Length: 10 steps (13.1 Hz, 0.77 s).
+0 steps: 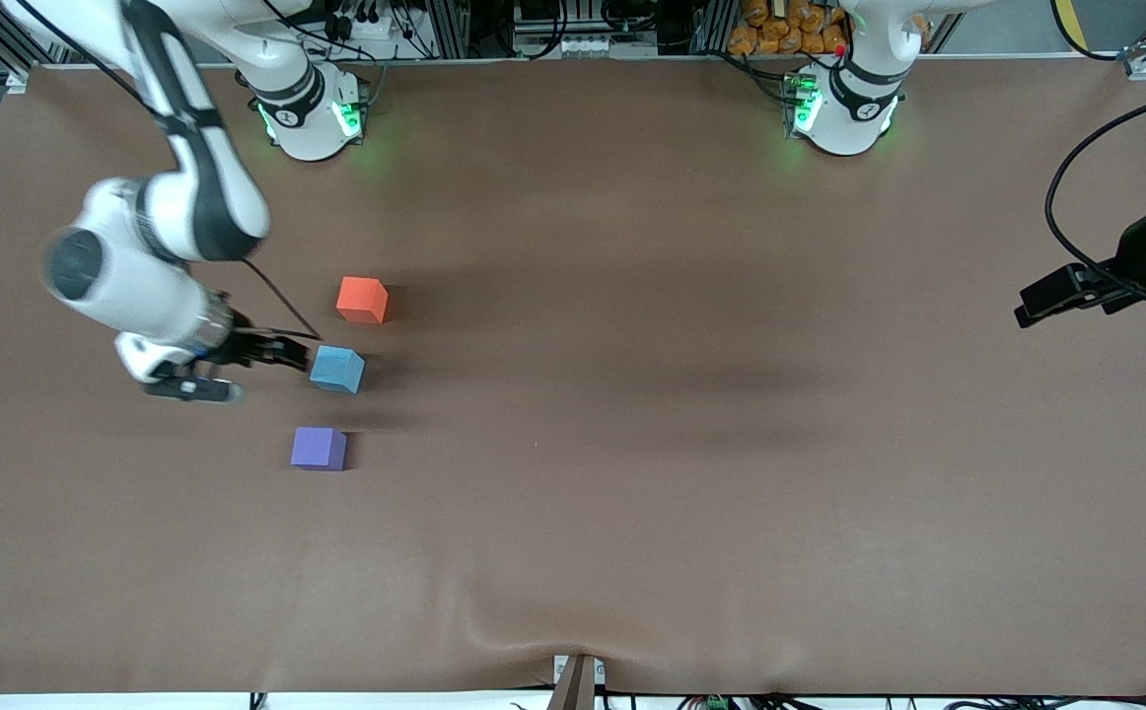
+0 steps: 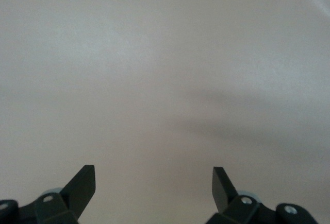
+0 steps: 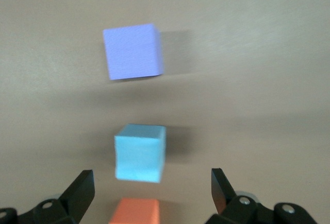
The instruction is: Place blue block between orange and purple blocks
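Note:
The blue block [image 1: 337, 370] [image 3: 140, 153] rests on the table between the orange block [image 1: 362, 300] [image 3: 135, 211], farther from the front camera, and the purple block [image 1: 319, 449] [image 3: 133, 51], nearer to it. The three stand apart in a loose row. My right gripper [image 1: 301, 355] [image 3: 152, 183] hangs open just off the blue block, toward the right arm's end of the table. It holds nothing. My left gripper [image 1: 1037, 304] [image 2: 153, 180] waits open at the left arm's end, with only bare table beneath it.
The brown table cover [image 1: 691, 414] stretches wide toward the left arm's end. Both arm bases [image 1: 309, 116] [image 1: 844, 110] stand along the edge farthest from the front camera. A cable [image 1: 1076, 168] loops above the left arm's hand.

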### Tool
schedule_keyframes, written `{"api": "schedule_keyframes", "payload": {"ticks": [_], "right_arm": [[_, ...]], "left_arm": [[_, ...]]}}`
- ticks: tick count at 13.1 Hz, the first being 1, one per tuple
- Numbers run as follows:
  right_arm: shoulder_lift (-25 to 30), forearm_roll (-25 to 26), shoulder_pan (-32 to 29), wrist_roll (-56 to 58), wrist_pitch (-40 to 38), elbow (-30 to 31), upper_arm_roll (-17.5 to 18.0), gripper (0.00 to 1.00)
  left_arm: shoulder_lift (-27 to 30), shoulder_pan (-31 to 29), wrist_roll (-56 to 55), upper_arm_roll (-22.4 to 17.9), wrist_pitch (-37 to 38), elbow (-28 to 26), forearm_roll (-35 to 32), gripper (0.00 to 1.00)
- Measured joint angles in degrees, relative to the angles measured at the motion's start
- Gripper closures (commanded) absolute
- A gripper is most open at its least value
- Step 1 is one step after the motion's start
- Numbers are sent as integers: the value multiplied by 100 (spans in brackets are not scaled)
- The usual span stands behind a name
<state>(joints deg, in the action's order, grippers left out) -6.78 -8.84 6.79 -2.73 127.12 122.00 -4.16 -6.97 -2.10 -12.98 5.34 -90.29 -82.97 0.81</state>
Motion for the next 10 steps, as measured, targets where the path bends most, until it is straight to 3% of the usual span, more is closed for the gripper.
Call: {"api": "schedule_keyframes", "payload": {"ticks": [4, 6, 10], "right_arm": [[741, 64, -708, 879, -1565, -593, -22, 0], [863, 430, -838, 1009, -2724, -1536, -13, 0], [873, 666, -832, 1008, -3678, -2689, 106, 0]], "left_arm": [[471, 5, -205, 109, -138, -527, 12, 0], [539, -4, -111, 98, -147, -589, 12, 0], [542, -114, -48, 79, -168, -607, 11, 0]]}}
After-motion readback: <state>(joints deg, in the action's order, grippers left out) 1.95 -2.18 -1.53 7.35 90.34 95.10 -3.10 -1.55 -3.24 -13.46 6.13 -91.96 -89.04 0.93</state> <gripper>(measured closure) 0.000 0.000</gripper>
